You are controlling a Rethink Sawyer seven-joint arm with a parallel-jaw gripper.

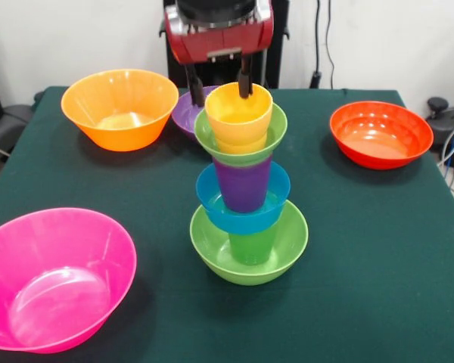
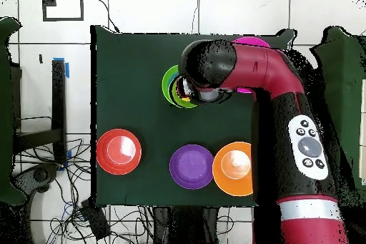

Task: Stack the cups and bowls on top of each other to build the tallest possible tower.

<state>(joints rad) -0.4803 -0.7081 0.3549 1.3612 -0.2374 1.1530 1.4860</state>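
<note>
The tower stands mid-table: a lime-green bowl [image 1: 249, 246] holds a green cup [image 1: 253, 246], then a blue bowl [image 1: 242, 204], a purple cup [image 1: 243, 184], a small green bowl [image 1: 240, 140] and a yellow-orange cup [image 1: 238, 113] on top. My gripper [image 1: 220, 98] hangs at the top cup's far side, open. One finger [image 1: 245, 82] is at the cup's rim and the other stands outside it on the left. In the overhead view the arm's head [image 2: 207, 66] covers most of the tower [image 2: 175, 87] and the gripper.
A large orange bowl [image 1: 121, 110] [image 2: 234, 168] and a purple bowl [image 1: 183, 113] [image 2: 191, 166] sit near the robot. A red-orange bowl [image 1: 380, 132] [image 2: 119, 151] sits to the right. A pink bowl [image 1: 53, 280] [image 2: 250, 41] sits front left on the green table [image 1: 363, 265].
</note>
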